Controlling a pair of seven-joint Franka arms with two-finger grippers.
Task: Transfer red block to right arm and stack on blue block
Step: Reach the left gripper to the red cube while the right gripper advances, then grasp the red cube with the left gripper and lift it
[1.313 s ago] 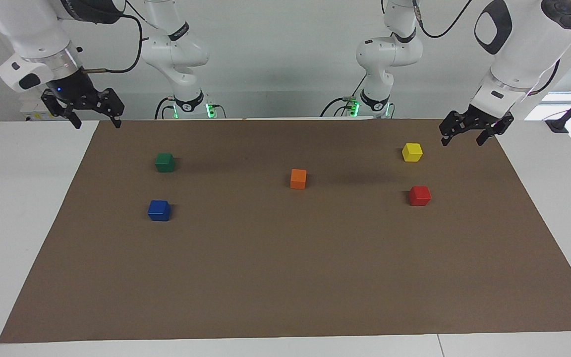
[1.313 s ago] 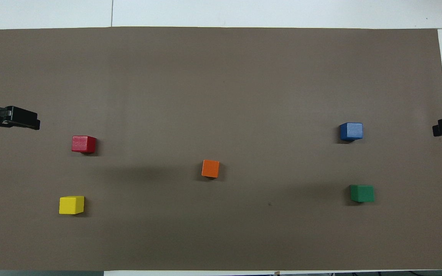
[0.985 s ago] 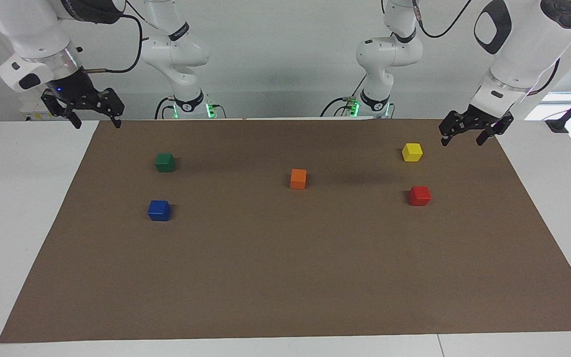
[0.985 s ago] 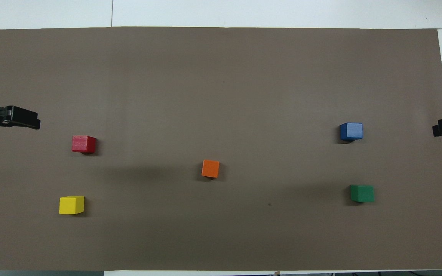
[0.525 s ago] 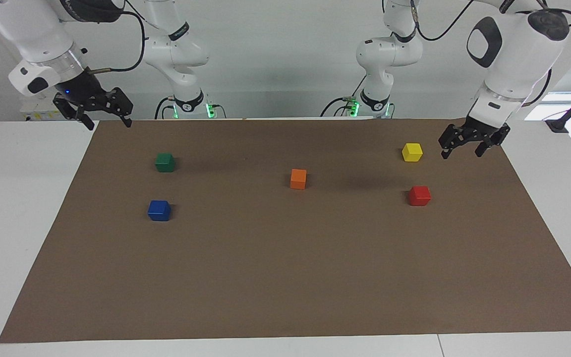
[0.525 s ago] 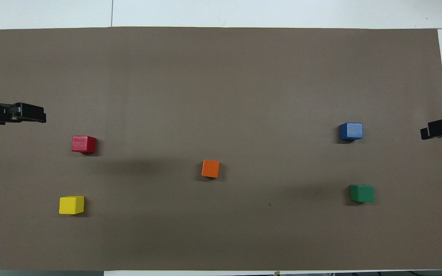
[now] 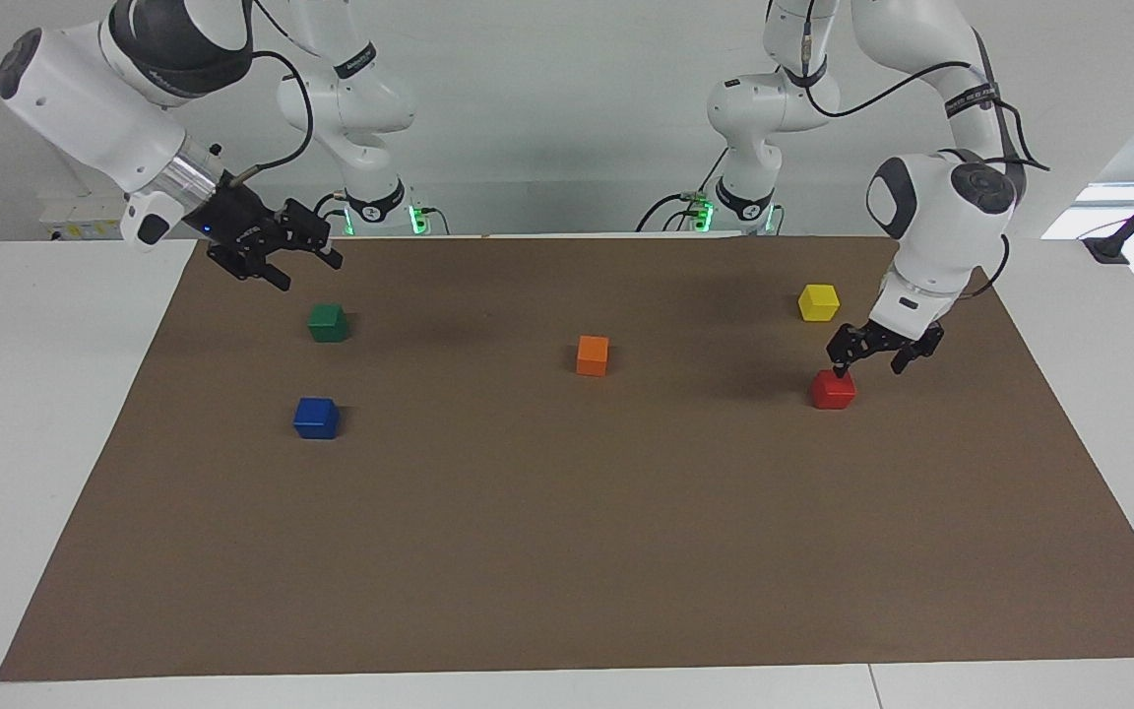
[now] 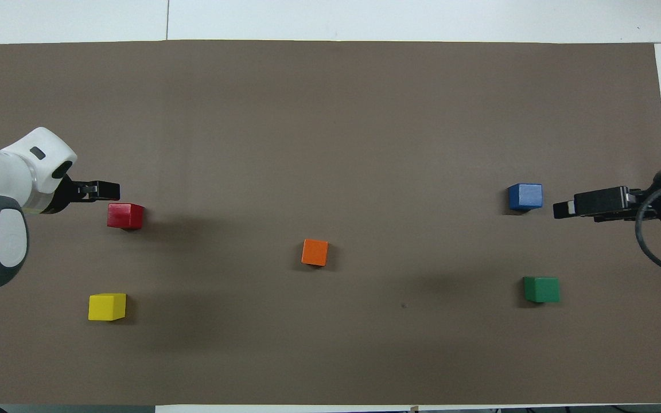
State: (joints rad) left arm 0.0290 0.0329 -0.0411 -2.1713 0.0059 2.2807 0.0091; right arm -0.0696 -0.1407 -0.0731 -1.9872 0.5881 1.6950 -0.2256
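Both arms had been moved in from the table's ends since the earlier pictures, while none of the blocks had been shifted.

In the facing view, the left gripper (image 7: 872,356) was seen low over the brown mat (image 7: 567,551), just beside the red block (image 7: 833,389) and a little toward the left arm's end. Its fingers were spread apart and nothing was held. One fingertip was seen in line with the top edge of the red block, but it was still above the block and not touching it. The right gripper (image 7: 277,258) was held up over the mat near the blue block, with its fingers apart and empty. The blue block (image 7: 316,418) was farther from the robots than the green one.

In the overhead view, the left gripper (image 8: 98,189) was shown beside the red block (image 8: 125,216), not yet around it. The right gripper (image 8: 591,203) was shown beside the blue block (image 8: 525,196). The orange block (image 8: 314,252) sat in the middle and the yellow block (image 8: 107,306) sat nearer to the robots than the red one.

The red block could be knocked or pushed away if the gripper was lowered before it was lined up. The block could also be dropped when it is passed between the grippers.

No boxes, bowls or trays were seen, so nothing was held in anything.
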